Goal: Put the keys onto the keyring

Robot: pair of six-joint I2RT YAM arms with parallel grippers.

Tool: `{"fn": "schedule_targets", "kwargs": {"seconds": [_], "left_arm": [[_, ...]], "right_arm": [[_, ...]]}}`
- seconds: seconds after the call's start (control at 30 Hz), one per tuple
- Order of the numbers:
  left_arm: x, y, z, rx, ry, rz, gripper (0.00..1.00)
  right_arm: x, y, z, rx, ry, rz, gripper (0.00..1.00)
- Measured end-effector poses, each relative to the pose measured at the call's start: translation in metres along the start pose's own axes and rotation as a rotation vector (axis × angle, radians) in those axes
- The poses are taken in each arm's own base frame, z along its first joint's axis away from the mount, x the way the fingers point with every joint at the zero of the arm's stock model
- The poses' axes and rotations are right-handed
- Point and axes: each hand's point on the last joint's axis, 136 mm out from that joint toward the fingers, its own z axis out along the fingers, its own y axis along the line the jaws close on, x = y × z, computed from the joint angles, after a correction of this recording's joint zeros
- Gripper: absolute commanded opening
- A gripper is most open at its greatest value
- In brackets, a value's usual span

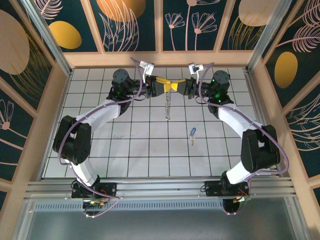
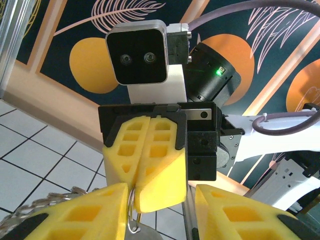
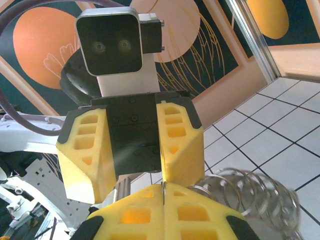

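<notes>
At the back middle of the table my two grippers meet tip to tip. My right gripper is shut on a thin ring of the keyring, whose silvery chain hangs down from the pinch. In the right wrist view the keyring's loops trail off to the right. In the left wrist view that ring shows beside my left finger. My left gripper is open, its yellow fingers standing either side of the right gripper's tips. The blue-headed key lies alone on the white tiles, nearer the front.
A wooden rim runs right behind the grippers. Patterned walls enclose the tiled floor on three sides. Both arms arch inward from their bases at the front rail.
</notes>
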Motion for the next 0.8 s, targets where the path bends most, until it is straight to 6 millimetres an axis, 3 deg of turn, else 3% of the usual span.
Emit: {"fn": "schedule_targets", "kwargs": {"seconds": [0.8], "left_arm": [[0.018, 0.013, 0.001, -0.016, 0.014, -0.048, 0.16]], "right_arm": [[-0.001, -0.002, 0.000, 0.009, -0.007, 0.002, 0.00]]}}
